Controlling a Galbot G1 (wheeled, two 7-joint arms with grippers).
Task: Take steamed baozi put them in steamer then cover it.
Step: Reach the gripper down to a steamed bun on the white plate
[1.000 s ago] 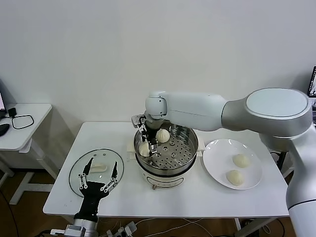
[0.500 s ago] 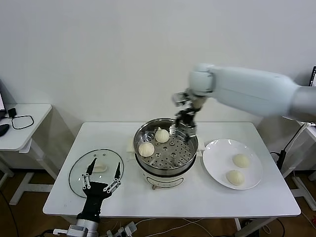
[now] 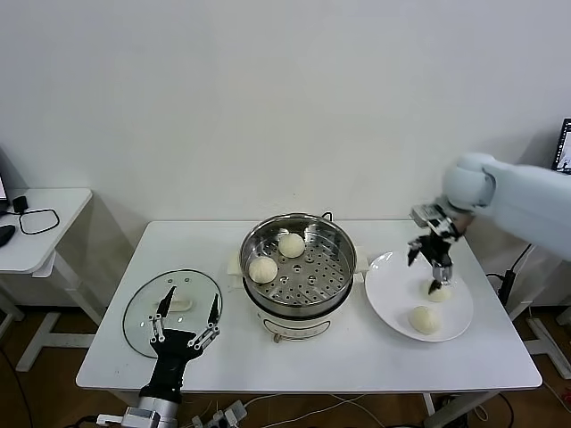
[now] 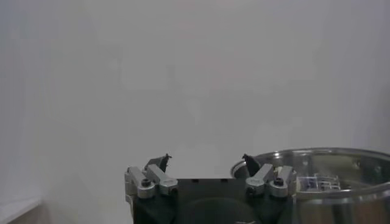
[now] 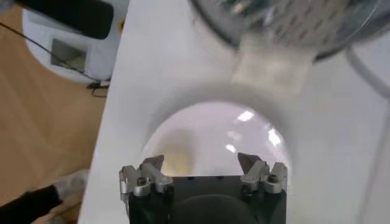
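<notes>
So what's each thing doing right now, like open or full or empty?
Steamer: uncovered, two baozi inside.
Glass lid: off, flat on the table.
White plate: two baozi on it.
Right tool: open, empty, over the plate.
Left tool: open, empty, near the lid.

No text, label, brand, number or sign is legible anywhere in my views: I find none on the steamer (image 3: 300, 267), the cover (image 3: 174, 308), the plate (image 3: 393, 290), or the table (image 3: 357, 357).
</notes>
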